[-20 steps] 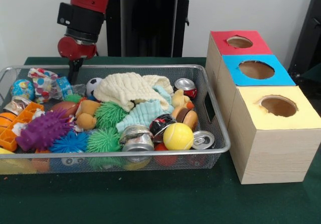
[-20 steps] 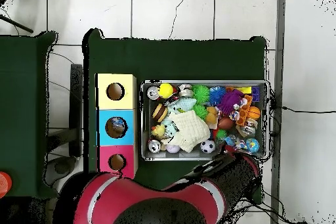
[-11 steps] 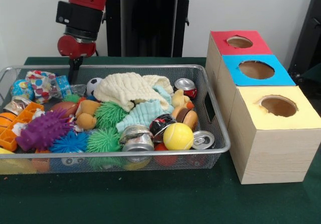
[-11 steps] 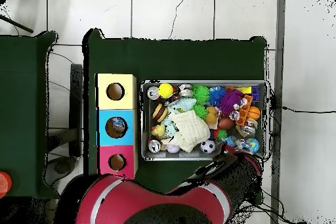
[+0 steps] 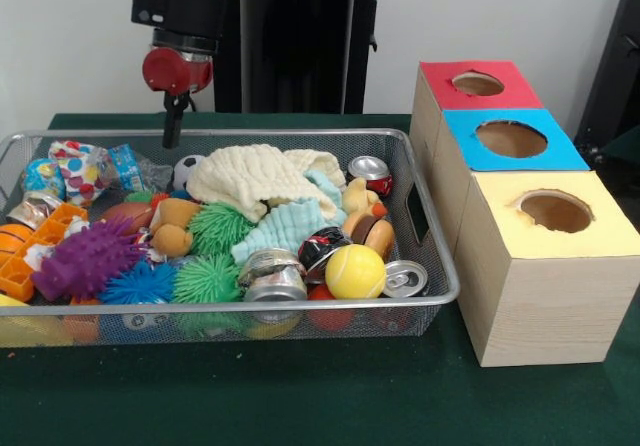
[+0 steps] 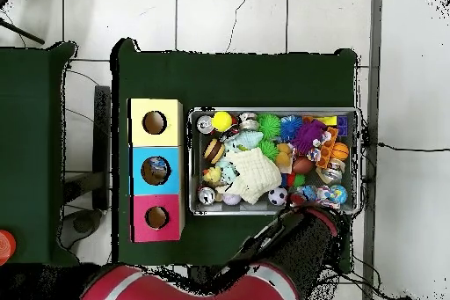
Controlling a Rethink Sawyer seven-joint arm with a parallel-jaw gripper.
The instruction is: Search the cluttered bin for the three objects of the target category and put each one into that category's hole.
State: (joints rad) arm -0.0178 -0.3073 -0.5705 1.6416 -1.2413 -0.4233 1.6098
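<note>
A wire bin (image 5: 300, 134) holds a jumble: crushed cans (image 5: 368, 169) (image 5: 272, 276) (image 5: 405, 279), a yellow ball (image 5: 354, 271), a soccer ball (image 5: 185, 169), spiky rubber toys (image 5: 85, 259) (image 5: 216, 228), a cream cloth (image 5: 250, 178) and snack bags (image 5: 85, 166). My gripper (image 5: 173, 131) hangs over the bin's back rim, left of the middle, shut and holding nothing. It is clear of the clutter. In the overhead view the arm (image 6: 290, 244) covers the gripper below the bin (image 6: 272, 110).
To the right of the bin stands a row of three boxes with round holes on top: red (image 5: 440, 74), blue (image 5: 560, 151) and yellow (image 5: 600, 231). Overhead, something lies inside the blue box's hole (image 6: 156, 169). Green cloth covers the table.
The gripper has risen from the bin's back left corner and shifted right, now above the rim. The bin's snack bags have shifted a little.
</note>
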